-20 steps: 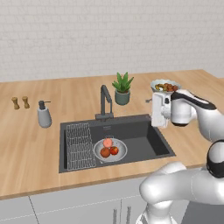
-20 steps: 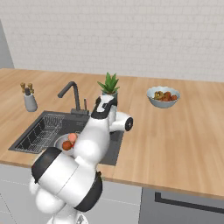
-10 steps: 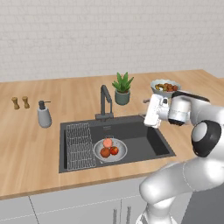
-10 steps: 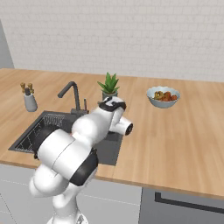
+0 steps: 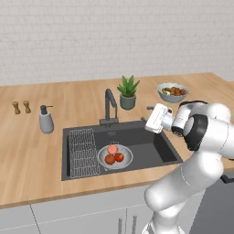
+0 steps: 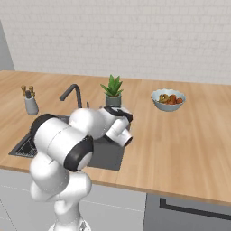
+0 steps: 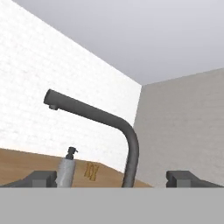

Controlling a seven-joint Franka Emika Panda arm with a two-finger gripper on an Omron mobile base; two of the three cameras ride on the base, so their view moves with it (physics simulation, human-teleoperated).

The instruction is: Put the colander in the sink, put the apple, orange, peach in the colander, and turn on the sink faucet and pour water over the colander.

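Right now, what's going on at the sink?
The colander sits in the sink beside the wire rack, with the apple, orange and peach inside it. The arm's gripper is open and empty, held over the sink's right side and aimed at the faucet, not touching it. No water is visibly running. A soap dispenser stands on the counter to the left.

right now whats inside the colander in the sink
The colander sits on the floor of the sink and holds three fruits: the pale peach, the orange and the red apple. Their undersides and the colander floor beneath them are covered.
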